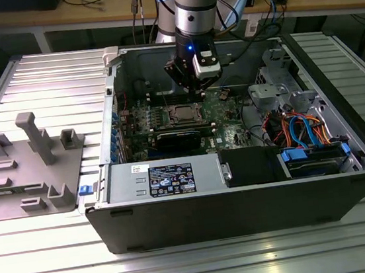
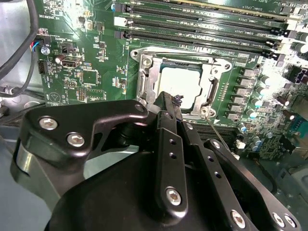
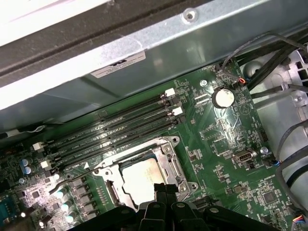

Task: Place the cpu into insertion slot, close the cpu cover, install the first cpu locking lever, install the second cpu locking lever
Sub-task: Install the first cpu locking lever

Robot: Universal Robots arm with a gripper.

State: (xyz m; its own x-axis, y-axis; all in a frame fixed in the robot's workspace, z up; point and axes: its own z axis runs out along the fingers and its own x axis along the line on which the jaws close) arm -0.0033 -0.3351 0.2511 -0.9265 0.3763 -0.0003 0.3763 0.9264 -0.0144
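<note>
The cpu (image 2: 180, 83) lies with its silvery top up inside the insertion slot (image 2: 136, 54) on the green board. The cpu cover (image 2: 145, 79) lies flat around it, its window framing the chip. A thin wire lever (image 2: 215, 129) runs out from one corner of the socket. My gripper (image 2: 168, 99) is shut, its black fingertips together at the socket's edge, just over the cover's rim, with nothing seen between them. In the first wrist view the gripper (image 3: 161, 187) meets the cpu (image 3: 138, 177) and the cover (image 3: 169, 162) the same way. In the exterior view the gripper (image 1: 195, 93) hangs just above the cpu (image 1: 181, 114).
Long memory slots (image 2: 202, 24) run beside the socket. A black card (image 1: 179, 139) and the grey power supply box (image 1: 168, 178) sit nearer the case's front wall. Blue and orange cables (image 1: 301, 128) fill the exterior view's right. A grey fixture (image 1: 29, 162) stands outside the case.
</note>
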